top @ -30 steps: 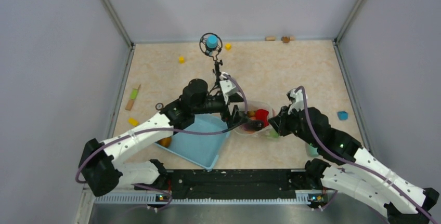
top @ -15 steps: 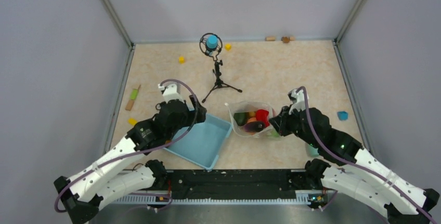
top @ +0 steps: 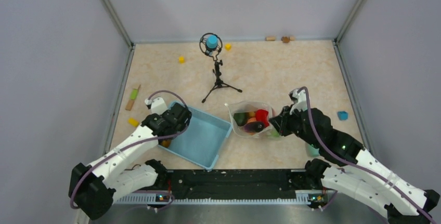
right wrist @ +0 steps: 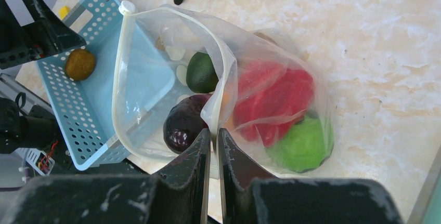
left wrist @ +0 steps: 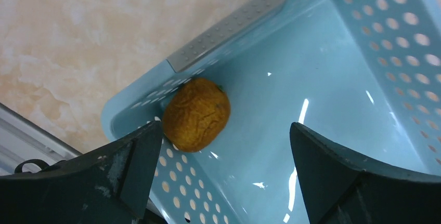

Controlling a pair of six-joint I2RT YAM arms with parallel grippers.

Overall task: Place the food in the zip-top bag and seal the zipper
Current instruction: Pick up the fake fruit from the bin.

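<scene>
The zip-top bag [right wrist: 171, 52] lay just beside the blue basket [left wrist: 395, 26], its mouth gaping toward the basket. It already held a red pepper [right wrist: 275, 99], a bright green fruit [right wrist: 301, 143], a dark green piece [right wrist: 202, 72] and a dark purplish piece [right wrist: 183, 122]. The pale zipper [right wrist: 120, 78] curved around the open mouth, unsealed. The right gripper [right wrist: 212, 146] had its jaws nearly together, pinching the bag's mouth edge on the side away from the basket. One orange-brown fruit [left wrist: 196, 115] was not yet bagged, sitting inside the basket in a corner, touching or nearly touching the perforated wall. The left gripper [left wrist: 223, 146] hung over that corner with its jaws spread wide and nothing between them. The risks looked plain. The fruit was round and tucked into the corner, so a finger could catch the basket wall or nudge the fruit into a roll. The thin film could also slip from the narrow pinch, letting the mouth sag shut before the last piece arrived.
</scene>
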